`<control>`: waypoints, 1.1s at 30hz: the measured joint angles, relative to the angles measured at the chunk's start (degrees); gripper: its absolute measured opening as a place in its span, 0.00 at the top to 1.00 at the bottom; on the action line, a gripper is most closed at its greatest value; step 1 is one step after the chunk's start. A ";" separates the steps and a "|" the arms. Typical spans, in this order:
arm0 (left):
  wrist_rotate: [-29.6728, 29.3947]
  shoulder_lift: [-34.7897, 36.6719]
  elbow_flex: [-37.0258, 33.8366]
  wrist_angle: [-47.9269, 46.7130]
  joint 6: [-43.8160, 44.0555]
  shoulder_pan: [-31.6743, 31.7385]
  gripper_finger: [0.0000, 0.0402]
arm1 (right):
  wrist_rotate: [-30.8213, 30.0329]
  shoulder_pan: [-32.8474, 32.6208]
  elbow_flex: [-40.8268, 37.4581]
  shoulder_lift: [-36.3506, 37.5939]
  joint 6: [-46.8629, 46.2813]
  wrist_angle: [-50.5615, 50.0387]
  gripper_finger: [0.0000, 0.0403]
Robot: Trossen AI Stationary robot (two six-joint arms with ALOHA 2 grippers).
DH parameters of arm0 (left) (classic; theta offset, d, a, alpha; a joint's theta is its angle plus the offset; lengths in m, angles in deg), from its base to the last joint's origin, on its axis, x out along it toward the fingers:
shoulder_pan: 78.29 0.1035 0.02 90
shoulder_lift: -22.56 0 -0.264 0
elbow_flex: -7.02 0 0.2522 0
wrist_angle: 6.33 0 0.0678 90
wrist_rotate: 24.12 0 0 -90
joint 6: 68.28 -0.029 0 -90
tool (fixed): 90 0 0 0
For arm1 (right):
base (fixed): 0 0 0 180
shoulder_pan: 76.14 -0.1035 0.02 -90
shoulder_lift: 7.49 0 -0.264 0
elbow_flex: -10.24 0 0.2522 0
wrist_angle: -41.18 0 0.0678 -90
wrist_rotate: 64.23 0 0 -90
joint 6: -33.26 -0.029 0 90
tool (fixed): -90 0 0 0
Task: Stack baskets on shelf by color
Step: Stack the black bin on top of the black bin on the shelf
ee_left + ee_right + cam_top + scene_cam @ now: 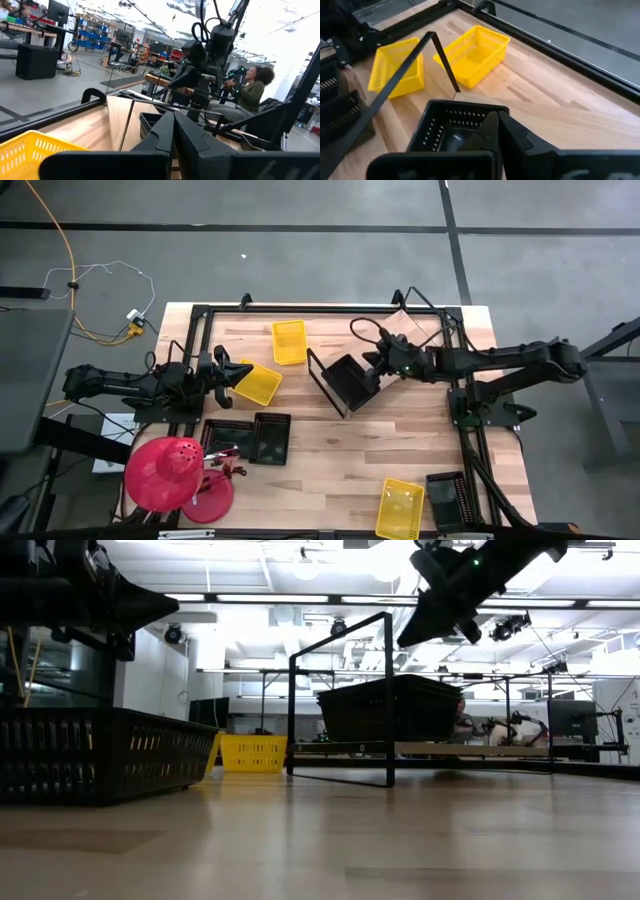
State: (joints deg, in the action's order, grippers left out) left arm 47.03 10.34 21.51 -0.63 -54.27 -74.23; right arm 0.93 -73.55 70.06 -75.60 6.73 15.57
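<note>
A black basket [352,380] [390,708] sits with its bottom on the shelf [325,385], a black frame [388,690] around a light board, mid-table. My right gripper [377,366] [492,122] is shut and hovers just above that basket's right rim; the low view shows a gap between them. My left gripper [238,375] [173,125] is shut at the table's left, raised above the table beside a yellow basket [258,383]. Another yellow basket [289,341] lies behind it.
Two black baskets [250,438] lie side by side at the near left, next to a red dome [165,470]. A yellow basket [400,508] and a black one [445,500] lie at the near right. Black rails edge the table. A person [250,92] sits beyond it.
</note>
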 joint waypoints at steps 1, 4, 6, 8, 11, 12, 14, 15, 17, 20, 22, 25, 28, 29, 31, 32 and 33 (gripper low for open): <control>0.00 -0.01 0.00 0.00 -0.27 0.00 1.00 | -0.31 -0.10 0.00 -0.26 0.01 -0.33 1.00; 0.00 -0.01 0.00 -0.14 -0.66 0.00 1.00 | -1.86 -1.08 0.00 -2.05 0.00 -1.11 1.00; -0.02 -0.01 0.00 -0.08 -0.66 0.00 1.00 | -1.30 -1.62 -0.02 -3.74 -0.01 -1.12 1.00; -0.05 -0.01 0.00 -0.14 -0.68 0.00 1.00 | 0.90 -2.03 -0.02 -4.72 -0.15 -2.27 1.00; -0.17 -0.01 0.00 -0.39 -0.68 0.00 1.00 | -1.05 -2.91 -0.04 -3.85 -1.17 -7.12 1.00; -0.19 -0.01 0.00 -0.40 -0.66 0.00 1.00 | -2.65 -3.12 -0.04 -3.32 -2.03 -9.59 1.00; -0.20 -0.05 0.00 -0.42 -0.66 0.00 1.00 | -2.80 -3.16 -0.02 -2.64 -5.22 -14.93 1.00; -0.20 -0.08 0.00 -0.40 -0.66 0.00 1.00 | -1.52 -2.90 -0.02 -2.56 -7.50 -18.34 1.00; -0.20 -0.12 0.00 -0.40 -0.55 -0.02 1.00 | 1.16 -3.08 -0.07 -2.61 -11.55 -23.18 1.00; -0.22 -0.16 0.00 -0.38 0.70 -0.02 1.00 | 2.04 -5.00 -0.07 -2.70 -14.77 -26.39 1.00; -0.22 -0.16 0.00 -0.25 0.82 -0.02 1.00 | 3.10 -5.94 -0.07 -2.71 -15.65 -26.01 1.00; -0.21 -0.16 0.00 -0.29 0.91 -0.02 1.00 | 5.38 -6.81 -0.07 -2.71 -17.04 -25.62 1.00; -0.05 -0.16 0.00 -0.29 1.02 -0.02 1.00 | 5.40 -7.30 -0.07 -2.71 -17.59 -25.26 1.00; 0.02 -0.16 0.00 -0.29 1.03 -0.02 1.00 | 5.81 -7.30 -0.07 -2.71 -17.59 -25.03 1.00; 0.09 -0.16 0.00 -0.29 1.04 -0.02 1.00 | 6.51 -7.26 -0.07 -2.71 -17.62 -24.48 1.00; 0.15 -0.16 0.00 -0.32 1.04 -0.02 1.00 | 6.81 -7.26 -0.07 -2.71 -17.62 -24.01 1.00; 0.19 -0.16 0.00 -0.32 1.04 -0.02 1.00 | 7.21 -7.26 -0.07 -2.71 -17.62 -23.58 1.00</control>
State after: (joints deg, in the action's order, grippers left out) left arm 47.23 10.18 21.51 -0.95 -53.23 -74.25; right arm 8.14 -80.81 70.00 -78.32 -10.88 -8.01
